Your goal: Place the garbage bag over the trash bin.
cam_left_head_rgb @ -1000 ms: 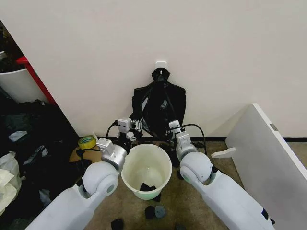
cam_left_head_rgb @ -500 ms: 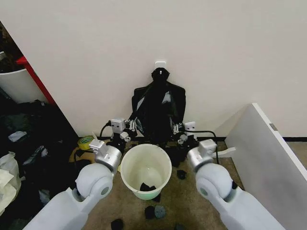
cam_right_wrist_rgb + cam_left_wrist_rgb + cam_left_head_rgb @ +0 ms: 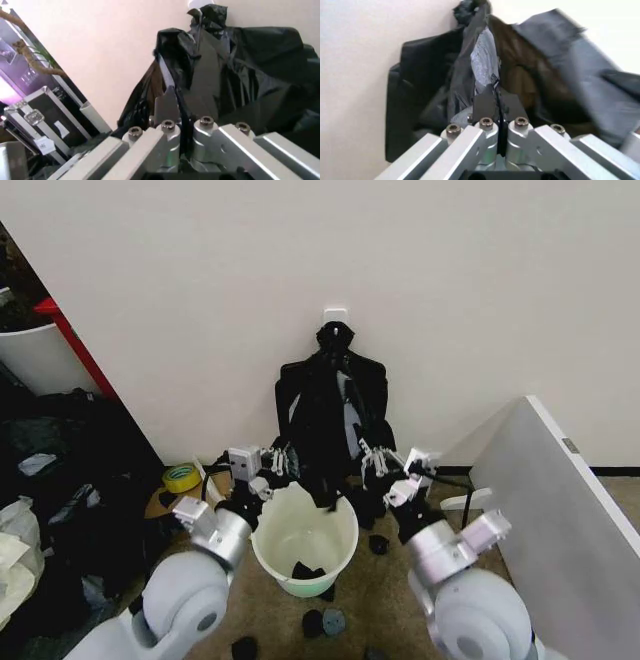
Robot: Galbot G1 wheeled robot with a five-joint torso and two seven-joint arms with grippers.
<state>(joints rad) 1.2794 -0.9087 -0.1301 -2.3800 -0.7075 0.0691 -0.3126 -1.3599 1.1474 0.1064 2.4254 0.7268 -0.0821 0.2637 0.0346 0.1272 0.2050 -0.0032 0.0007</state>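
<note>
Head view: looking down from above the bin (image 3: 305, 537), facing the wall. Wrist views: close behind each gripper, aimed at the hanging bag (image 3: 480, 60) (image 3: 215, 75) above the bin, shared with the head view (image 3: 325, 425).

Over the last second both arms have risen, the right more than the left. The left gripper (image 3: 272, 463) and right gripper (image 3: 375, 462), each pinched on film, are pulling a thin glossy black plastic garbage bag (image 3: 330, 442) off the hanging bundle, its lower tip now over the round white plastic trash bin (image 3: 276, 552).
</note>
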